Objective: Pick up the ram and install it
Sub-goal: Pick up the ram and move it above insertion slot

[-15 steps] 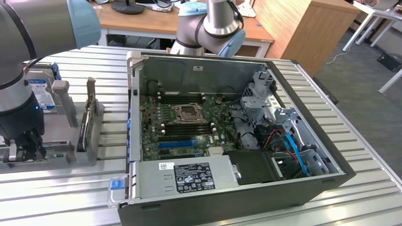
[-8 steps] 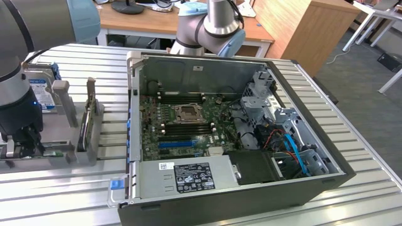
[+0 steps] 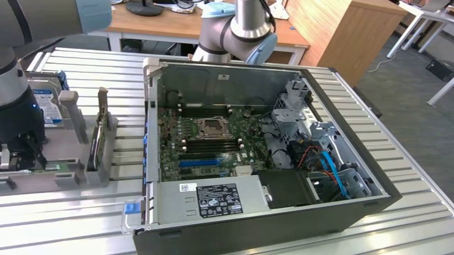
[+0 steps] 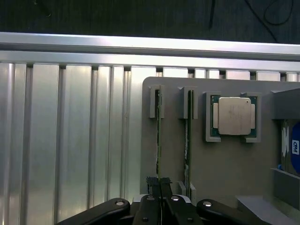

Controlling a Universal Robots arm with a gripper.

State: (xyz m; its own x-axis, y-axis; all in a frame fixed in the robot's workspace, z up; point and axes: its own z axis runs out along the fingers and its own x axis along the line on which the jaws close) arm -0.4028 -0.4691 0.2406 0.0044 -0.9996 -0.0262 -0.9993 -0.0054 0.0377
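The ram [image 4: 158, 140] is a thin green stick standing on edge in the outermost slot of a grey holder [image 4: 225, 164]. My gripper [image 4: 160, 185] sits over the stick's near end with its dark fingers [image 4: 151, 187] pressed together on its top edge. In the exterior view the gripper [image 3: 25, 159] hangs low over the holder [image 3: 78, 138] at the exterior view's left, with a strip of green board [image 3: 60, 167] beside it. The arm hides most of the grip there.
A second green stick [image 4: 188, 140] stands in the neighbouring slot, then a processor chip [image 4: 233, 116] and a blue-labelled hard drive [image 4: 293, 150] [image 3: 44, 103]. The open computer case [image 3: 234, 74] lies at centre with its motherboard [image 3: 206, 138] exposed. All rest on a ribbed aluminium table [image 4: 61, 140].
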